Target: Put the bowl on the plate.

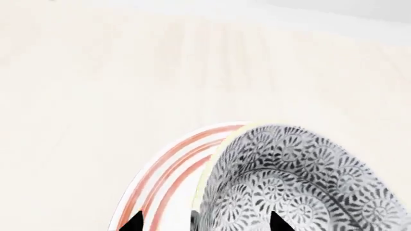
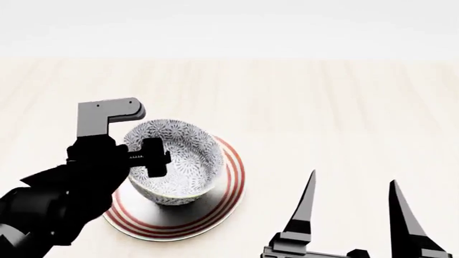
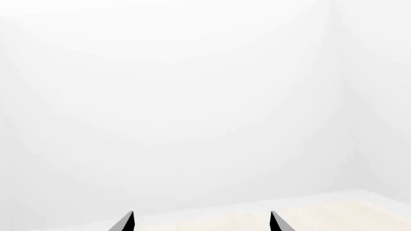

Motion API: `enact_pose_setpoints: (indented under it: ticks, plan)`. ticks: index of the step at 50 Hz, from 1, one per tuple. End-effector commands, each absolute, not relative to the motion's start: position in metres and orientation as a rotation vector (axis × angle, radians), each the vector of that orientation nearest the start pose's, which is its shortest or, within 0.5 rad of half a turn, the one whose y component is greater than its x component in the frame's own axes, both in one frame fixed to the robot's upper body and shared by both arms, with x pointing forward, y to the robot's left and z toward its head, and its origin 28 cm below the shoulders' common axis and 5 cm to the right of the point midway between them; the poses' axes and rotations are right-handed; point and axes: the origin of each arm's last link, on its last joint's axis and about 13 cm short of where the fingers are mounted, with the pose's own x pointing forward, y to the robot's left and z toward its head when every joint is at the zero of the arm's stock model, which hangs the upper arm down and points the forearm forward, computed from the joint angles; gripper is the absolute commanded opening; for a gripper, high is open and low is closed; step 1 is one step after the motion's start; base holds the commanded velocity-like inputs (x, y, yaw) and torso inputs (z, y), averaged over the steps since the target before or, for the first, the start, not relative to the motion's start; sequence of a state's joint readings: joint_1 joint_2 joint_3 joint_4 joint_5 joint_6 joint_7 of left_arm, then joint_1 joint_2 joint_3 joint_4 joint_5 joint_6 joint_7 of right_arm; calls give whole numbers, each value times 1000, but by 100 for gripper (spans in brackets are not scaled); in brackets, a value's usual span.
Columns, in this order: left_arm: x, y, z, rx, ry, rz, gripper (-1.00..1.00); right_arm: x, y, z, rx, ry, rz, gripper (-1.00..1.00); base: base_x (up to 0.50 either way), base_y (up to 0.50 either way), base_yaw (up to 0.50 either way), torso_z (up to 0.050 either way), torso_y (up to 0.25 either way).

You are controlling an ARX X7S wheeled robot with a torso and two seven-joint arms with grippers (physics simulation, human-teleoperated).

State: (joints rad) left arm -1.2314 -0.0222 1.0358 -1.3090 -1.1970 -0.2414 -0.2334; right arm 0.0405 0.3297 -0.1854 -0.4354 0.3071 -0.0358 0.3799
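Left gripper [image 2: 147, 161] jaws are straddling the bowl [image 2: 179, 161] rim, seemingly grasping it, lower left of frame. Bowl is sitting over the plate [image 2: 229, 188]. Right gripper [image 2: 353, 207] jaws are hanging released, lower right.

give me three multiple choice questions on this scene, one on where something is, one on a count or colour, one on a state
1. Where is the bowl?
A. over the plate
B. beside the right pincer
C. off the table

2. How many red-orange rings edge the plate?
A. one
B. three
C. five

3. How is the right pincer?
A. shut on the bowl
B. shut on the plate
C. open, holding nothing

Answers:
1 A: the head view shows the bowl inside the plate's outline.
2 B: three rings show in the left wrist view.
3 C: its fingers stand apart with bare table between them.
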Motion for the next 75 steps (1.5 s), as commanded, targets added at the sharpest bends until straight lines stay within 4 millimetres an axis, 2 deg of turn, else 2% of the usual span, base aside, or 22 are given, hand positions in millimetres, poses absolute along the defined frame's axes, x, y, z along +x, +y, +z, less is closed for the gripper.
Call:
enact_pose_setpoints:
  ticks: [1,18,24,29,36,44,48,53,54,64,70,75]
  plan:
    - [408,174,123,9,376,6,100,208,-111,113,89,-430,-61,100,0,0,0,0,0]
    - [408,175,118,92,338,12,100,207,-110,113,92,-422,-58,100,0,0,0,0,0]
    - [413,180,125,129,205,56,100,207,-110,113,93,-421,-53,100,0,0,0,0,0]
    - [414,196,132,192,45,112,100,207,-110,113,93,-422,-54,100,0,0,0,0,0]
    - [385,241,133,230,-65,264,100,207,-107,113,84,-417,-46,100,0,0,0,0,0]
    - [354,281,129,300,-152,443,100,206,-104,112,79,-413,-36,100,0,0,0,0,0]
    - [336,288,125,273,-164,471,100,206,-104,112,76,-414,-37,100,0,0,0,0,0]
    - [315,286,118,296,-215,470,100,207,-104,113,74,-415,-43,100,0,0,0,0,0]
    - [305,285,114,314,-250,479,100,207,-104,113,74,-416,-47,100,0,0,0,0,0]
    - [260,289,106,285,-355,541,100,209,-108,115,73,-426,-69,100,0,0,0,0,0]
    - [240,285,92,307,-445,553,100,211,-109,114,70,-432,-81,100,0,0,0,0,0]
    - [231,285,86,283,-552,611,100,212,-111,113,67,-438,-94,100,0,0,0,0,0]
